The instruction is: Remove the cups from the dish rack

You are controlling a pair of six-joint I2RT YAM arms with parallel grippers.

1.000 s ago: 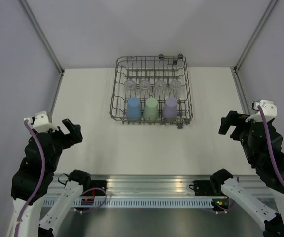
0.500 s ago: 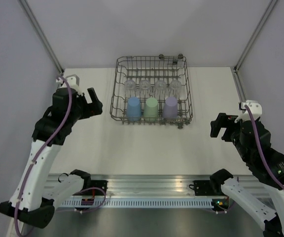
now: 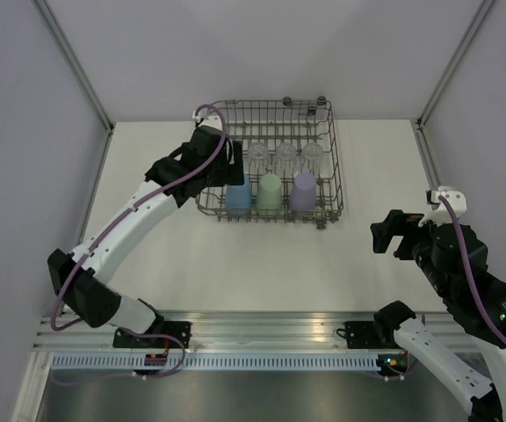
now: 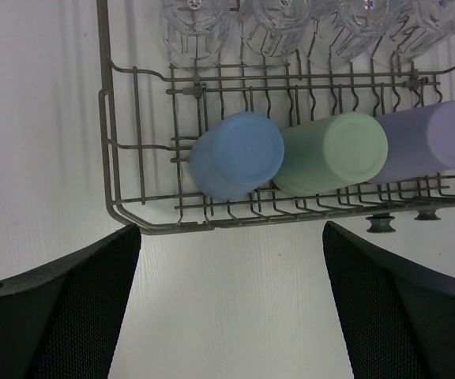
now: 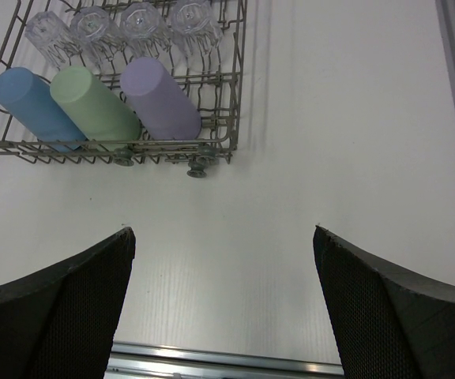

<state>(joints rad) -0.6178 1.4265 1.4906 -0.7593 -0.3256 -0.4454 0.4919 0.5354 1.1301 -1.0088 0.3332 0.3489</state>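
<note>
Top external: the left arm has swung from the near-left of the desk (image 3: 165, 246) up over the dish rack (image 3: 271, 103); the right arm barely budged.
Left end effector (image 4: 231, 229): jaws wide apart, nothing in them, hovering by the rack's near-left corner, close to the blue cup (image 4: 235, 154).
Right end effector (image 5: 222, 230): wide open and empty too, over bare desk, well right of the rack.
Cups: all seven are in the rack. Blue, green cup (image 4: 330, 151) and purple cup (image 4: 429, 142) lie in the near row, with the clear glasses (image 4: 194, 24) behind.
Meaning: unloading hasn't begun, I'd say. Blue looks like the first pick.
Hidden: from above, the arm covers the leftmost glass and part of blue. The left wrist view crops the glasses and purple.
</note>
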